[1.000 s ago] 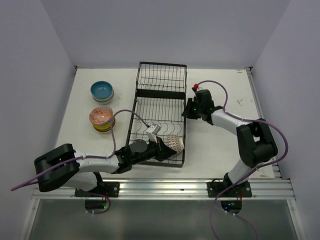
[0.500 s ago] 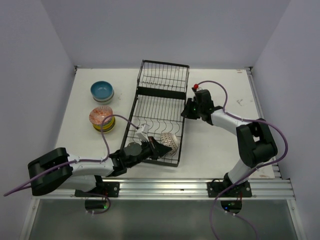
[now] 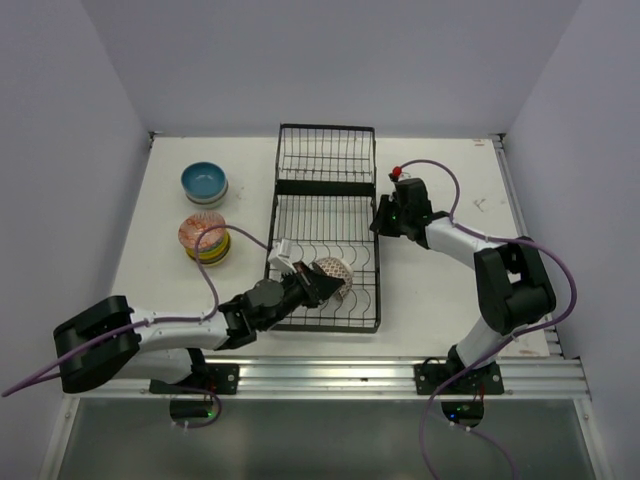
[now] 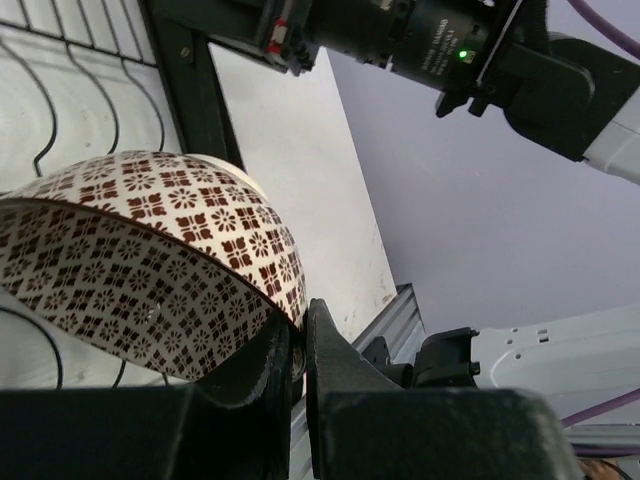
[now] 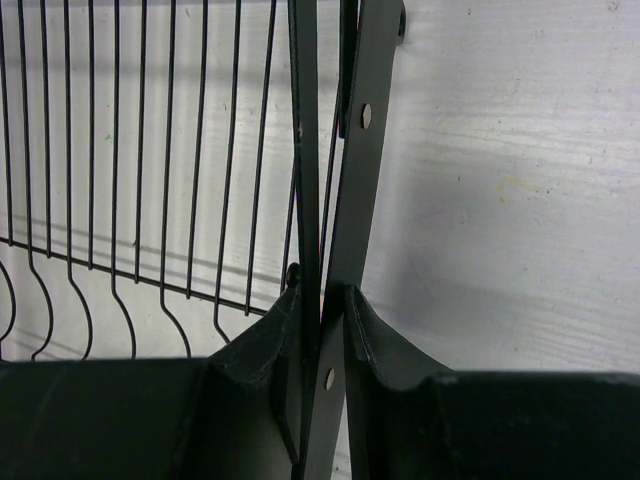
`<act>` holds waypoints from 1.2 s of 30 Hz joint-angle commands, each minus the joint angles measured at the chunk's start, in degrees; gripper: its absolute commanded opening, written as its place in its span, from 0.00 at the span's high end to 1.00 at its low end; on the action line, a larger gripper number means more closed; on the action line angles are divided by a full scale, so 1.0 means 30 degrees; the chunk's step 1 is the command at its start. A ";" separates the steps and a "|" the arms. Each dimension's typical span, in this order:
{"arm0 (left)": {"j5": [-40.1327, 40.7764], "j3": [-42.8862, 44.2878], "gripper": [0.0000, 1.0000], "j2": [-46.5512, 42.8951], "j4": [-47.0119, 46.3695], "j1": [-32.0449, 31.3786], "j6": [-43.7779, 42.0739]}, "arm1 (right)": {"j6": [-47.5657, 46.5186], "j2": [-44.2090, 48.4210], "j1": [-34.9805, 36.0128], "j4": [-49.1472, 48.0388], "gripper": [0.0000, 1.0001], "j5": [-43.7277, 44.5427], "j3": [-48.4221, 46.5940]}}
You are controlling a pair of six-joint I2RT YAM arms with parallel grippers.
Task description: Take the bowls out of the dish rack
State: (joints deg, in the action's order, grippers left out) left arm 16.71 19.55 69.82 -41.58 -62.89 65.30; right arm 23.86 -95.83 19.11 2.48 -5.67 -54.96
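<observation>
A white bowl with a brown pattern (image 3: 334,272) hangs tilted over the near end of the black wire dish rack (image 3: 325,186). My left gripper (image 3: 318,286) is shut on its rim. In the left wrist view the bowl (image 4: 150,250) fills the left side, and the gripper (image 4: 300,345) pinches its edge above the rack wires (image 4: 60,70). My right gripper (image 3: 384,219) is shut on the rack's right side rail. In the right wrist view that gripper (image 5: 326,300) clamps the rail (image 5: 352,150). No other bowl shows in the rack.
On the table left of the rack stand two stacks of bowls. One has a blue bowl on top (image 3: 204,182) and the other an orange bowl (image 3: 203,236). Walls close in the table on three sides. A metal rail (image 3: 330,376) runs along the near edge.
The rack's near end has swung right, so the rack now lies straight. My left gripper has carried the patterned bowl slightly left and away from the near edge. The right gripper keeps its hold.
</observation>
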 commanded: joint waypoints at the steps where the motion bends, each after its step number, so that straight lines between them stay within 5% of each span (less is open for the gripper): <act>1: 0.0233 0.2298 1.00 -0.0422 -0.2341 0.0076 -0.2044 | -0.0657 -0.0839 -0.0336 0.1898 1.00 0.1129 0.0712; 6: -0.0531 0.6214 1.00 -0.1591 0.1811 0.0426 -0.7421 | -0.0628 -0.0781 -0.0336 0.1810 1.00 0.0983 0.0800; 11: -0.0062 1.0351 1.00 -0.3145 1.0157 0.1917 -1.1302 | -0.0511 -0.0781 -0.0365 0.1634 1.00 0.0778 0.0917; 15: 0.0665 1.3808 1.00 -0.3062 1.7331 0.6649 -1.3324 | -0.0394 -0.0839 -0.0365 0.1400 1.00 0.0544 0.1151; 22: -0.1617 1.9141 1.00 0.1995 2.4370 1.5246 -1.6811 | -0.0189 -0.0898 -0.0336 0.1019 1.00 -0.0042 0.1269; 30: 0.1459 2.8623 1.00 1.0521 2.9121 1.5720 -1.9916 | -0.0072 -0.0839 -0.0365 0.0873 1.00 -0.0540 0.1473; 36: 0.3537 3.2823 1.00 1.4218 3.1553 1.5895 -2.0827 | -0.0130 -0.0809 -0.0336 0.0902 1.00 -0.0541 0.1445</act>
State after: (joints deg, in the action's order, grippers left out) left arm 21.15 110.28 111.07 48.36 -15.77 7.44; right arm 23.77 -95.48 18.63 0.25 -7.29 -53.60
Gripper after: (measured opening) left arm 0.080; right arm 0.204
